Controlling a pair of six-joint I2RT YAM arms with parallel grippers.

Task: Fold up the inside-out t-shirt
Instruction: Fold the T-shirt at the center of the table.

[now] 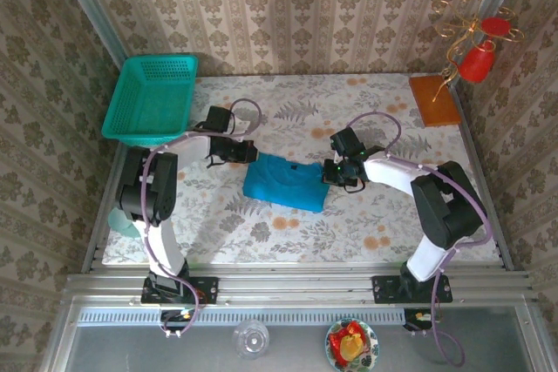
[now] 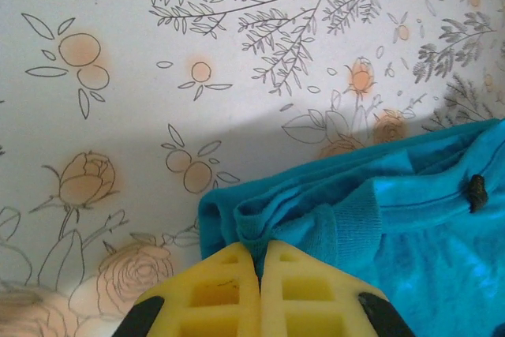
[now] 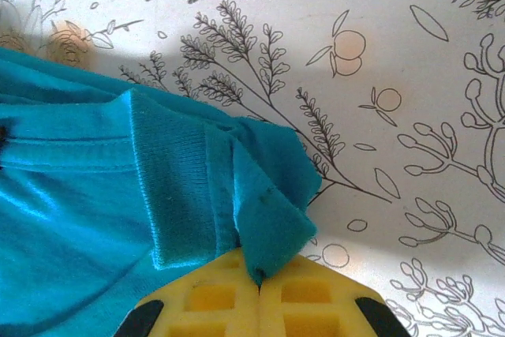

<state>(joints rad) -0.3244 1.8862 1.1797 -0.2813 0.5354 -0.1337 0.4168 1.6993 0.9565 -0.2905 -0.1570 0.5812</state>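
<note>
Shirt (image 1: 283, 182) is laid at mid-table as a rumpled, partly folded teal bundle on the floral tablecloth (image 1: 288, 234), between the two arms. Left gripper (image 1: 251, 154) is set at the shirt's upper-left corner. In the left wrist view its yellow fingers (image 2: 213, 290) are pressed together with no gap, and a rolled fold of the cloth edge is pinched at the tips. Right gripper (image 1: 331, 173) is set at the shirt's right edge. In the right wrist view its fingers (image 3: 308, 297) are likewise closed flat on each other, and a flap of cloth beside a ribbed band is caught in the seam between them. Stitched seams and ribbing are seen on the upward face of the cloth in both wrist views, and a small dark speck (image 2: 476, 192) is noted on one seam. Green basket (image 1: 153, 98) is sat at the far-left corner, overhanging the table edge, well apart from the shirt. Orange board (image 1: 433, 99) is placed at the far-right corner. A glass (image 1: 251, 338) and a plate (image 1: 351, 343) with food are seen on the near ledge below the arm bases.
</note>
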